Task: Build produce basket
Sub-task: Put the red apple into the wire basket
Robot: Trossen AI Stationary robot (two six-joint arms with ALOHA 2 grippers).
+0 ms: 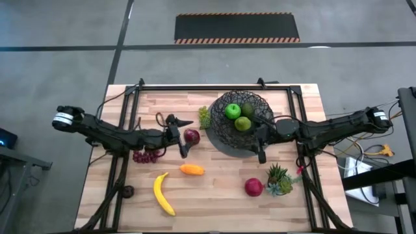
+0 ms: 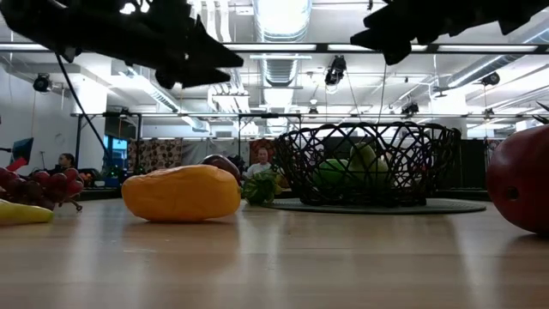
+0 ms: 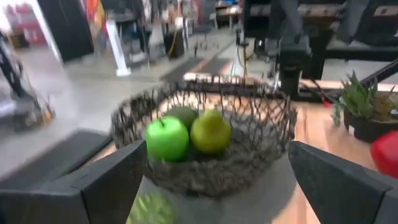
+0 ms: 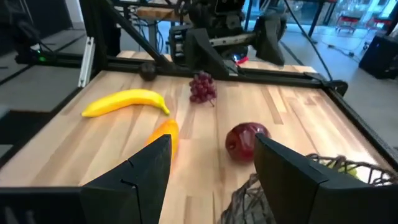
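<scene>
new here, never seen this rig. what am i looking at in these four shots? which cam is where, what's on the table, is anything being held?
It is a table robot with two dark arms, each ending in a two-finger gripper. The overhead shot shows the whole table. The low shot looks level across the tabletop. The other two come from cameras on each wrist, looking out past that arm's own fingers.

The left gripper and the right gripper are both open and hold nothing. The left one hangs by a dark red apple; the right one is at the near edge of the basket.

The wire basket already holds a green apple, a duller green fruit and another behind. Loose on the wood: green grapes, purple grapes, an orange piece, a banana and a red apple. The potted plant is not fruit.
</scene>
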